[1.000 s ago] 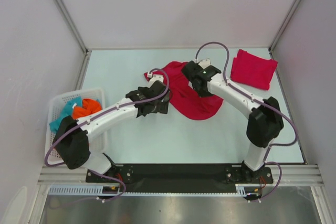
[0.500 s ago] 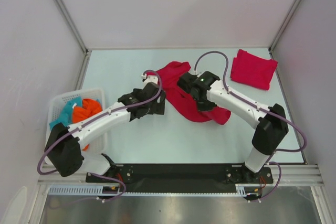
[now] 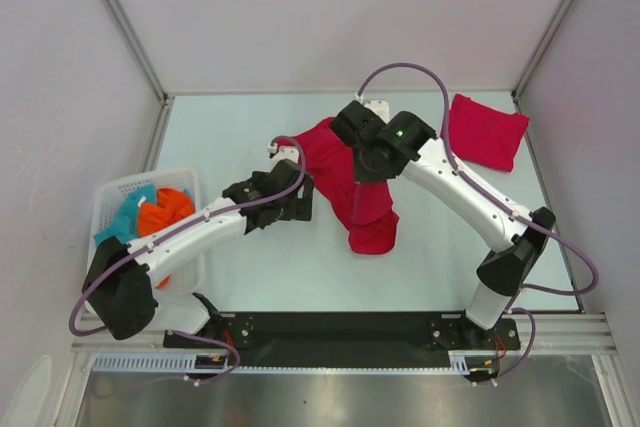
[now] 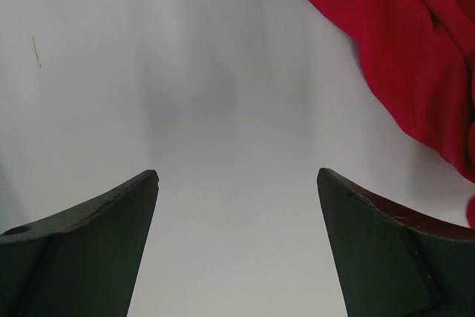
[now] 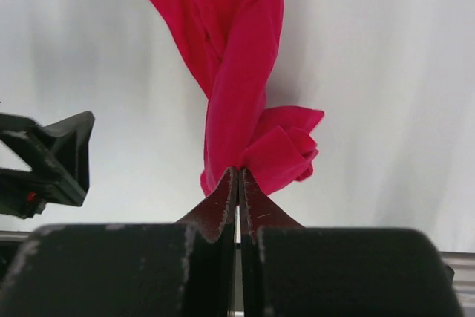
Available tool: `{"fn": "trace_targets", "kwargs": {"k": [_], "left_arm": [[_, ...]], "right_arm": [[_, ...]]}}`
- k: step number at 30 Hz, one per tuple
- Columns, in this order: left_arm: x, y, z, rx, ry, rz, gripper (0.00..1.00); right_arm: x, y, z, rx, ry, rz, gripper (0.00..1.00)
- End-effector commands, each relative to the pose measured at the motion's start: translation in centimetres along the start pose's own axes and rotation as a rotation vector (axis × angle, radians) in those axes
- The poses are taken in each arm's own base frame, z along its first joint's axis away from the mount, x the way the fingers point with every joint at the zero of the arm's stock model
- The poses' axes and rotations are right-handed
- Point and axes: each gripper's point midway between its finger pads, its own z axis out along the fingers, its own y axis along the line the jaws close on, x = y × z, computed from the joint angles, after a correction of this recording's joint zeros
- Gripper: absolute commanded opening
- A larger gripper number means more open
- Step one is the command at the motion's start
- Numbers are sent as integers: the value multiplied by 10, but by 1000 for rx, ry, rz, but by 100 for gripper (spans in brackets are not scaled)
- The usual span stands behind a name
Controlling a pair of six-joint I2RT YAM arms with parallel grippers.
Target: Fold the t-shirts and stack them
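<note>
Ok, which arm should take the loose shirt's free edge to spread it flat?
Left, probably. The left gripper is open, empty and right beside the loose shirt, while the right gripper is already shut on a bunched part of it.

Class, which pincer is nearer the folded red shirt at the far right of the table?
Right. The right pincer, shut on the loose shirt, is to the left of the folded shirt; the left pincer, open, is further left and closer to the arm bases.

no readable text, labels, numbers or signs anywhere in view.
</note>
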Motion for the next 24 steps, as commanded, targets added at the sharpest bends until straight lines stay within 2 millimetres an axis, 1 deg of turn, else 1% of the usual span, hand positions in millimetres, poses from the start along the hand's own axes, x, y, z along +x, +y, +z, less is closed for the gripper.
{"fn": "trace_targets", "kwargs": {"k": [1,2,4,6,12,15,16,17,19,20,21,22,23,24], "left_arm": [[-10,-4,-3,31,-37,-45,94],[-10,-4,-2,30,-37,-46,94],[-7,-3,-1,26,-31,-44,94],[-6,-3,0,27,-27,-43,94],[-2,-7,5,40,-10,-37,94],[1,-12,12,53,-4,-44,94],[9,-13,19,53,16,-39,94],[8,-24,24,97,9,-52,94],[20,-34,38,128,38,-62,94],[29,-39,54,123,77,-51,94],[29,-48,60,138,98,-51,93],[33,-51,67,136,115,-45,93],[44,-53,79,117,151,-33,93],[41,-58,83,125,151,-32,93]], "right_arm": [[10,-33,18,115,69,-7,0],[17,-39,23,128,90,0,0],[19,-43,25,127,87,18,0],[27,-47,30,143,107,27,0],[35,-53,31,154,117,27,0],[36,-53,29,146,114,30,0],[36,-54,29,147,114,31,0],[37,-55,27,144,113,33,0],[39,-57,29,148,117,38,0],[39,-58,28,145,113,45,0],[40,-59,28,144,114,48,0],[43,-60,31,141,122,55,0],[43,-61,31,139,120,61,6],[43,-63,31,134,115,70,14]]}}
